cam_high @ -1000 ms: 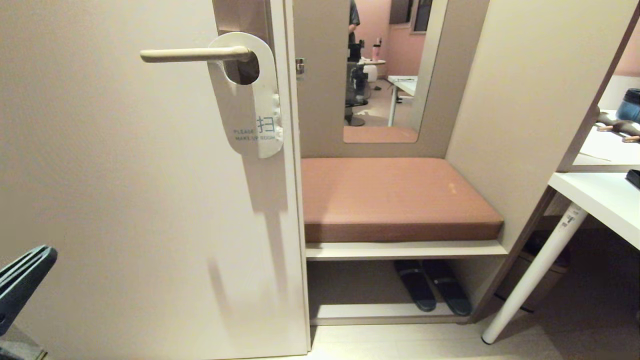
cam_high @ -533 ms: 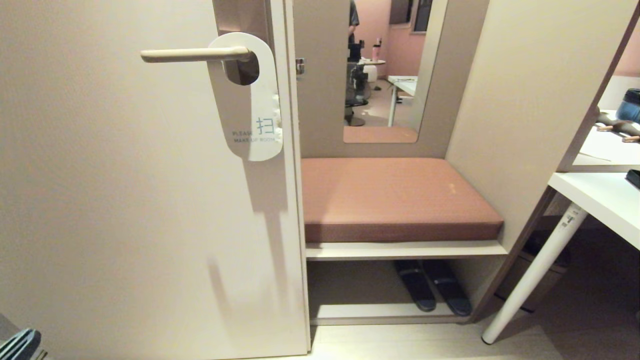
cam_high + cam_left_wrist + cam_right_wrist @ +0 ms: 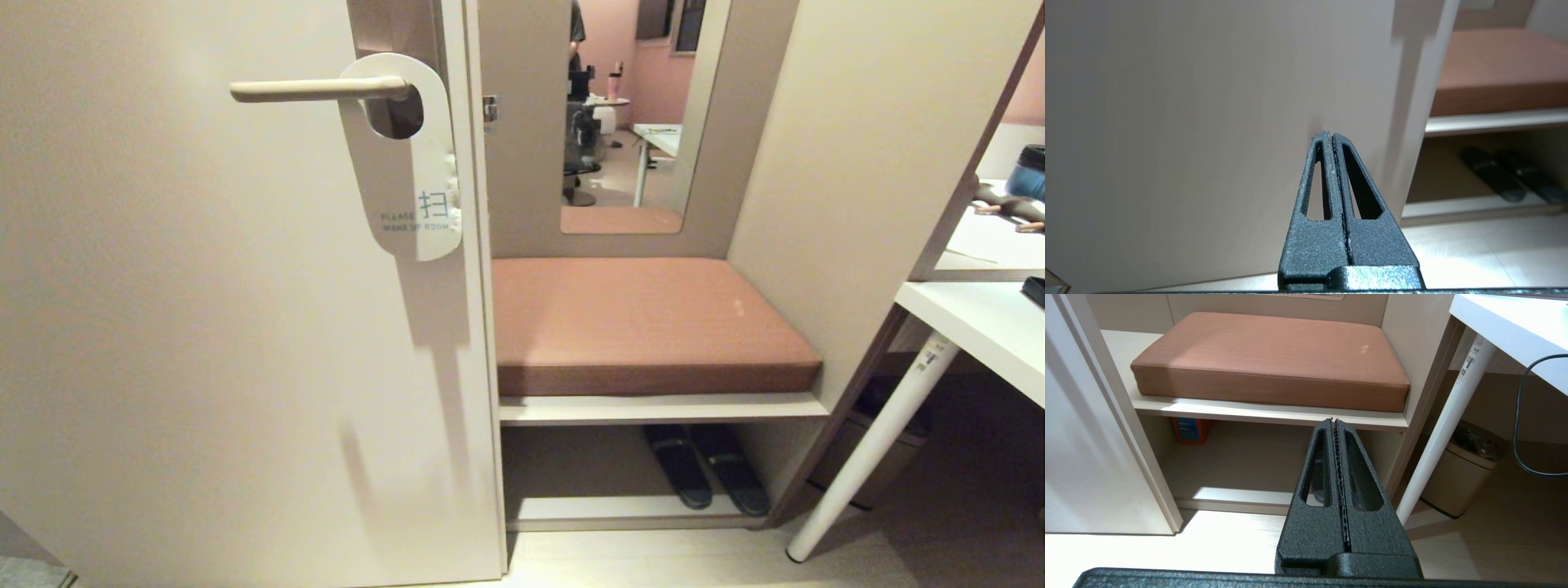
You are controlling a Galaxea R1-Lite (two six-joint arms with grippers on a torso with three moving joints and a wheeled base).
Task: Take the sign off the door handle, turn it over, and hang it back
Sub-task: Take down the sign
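Hanging near-vertical on door handle (image 3: 318,89) — sign (image 3: 408,180), white side out.

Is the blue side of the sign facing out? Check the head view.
No, the sign hangs on the door handle with its white "PLEASE MAKE UP ROOM" side facing out.

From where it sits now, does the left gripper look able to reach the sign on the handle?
Probably yes. The sign hangs in the open on the handle, nothing in front of it. The left gripper, shut and empty, sits low by the door, so it would have to rise and open first.
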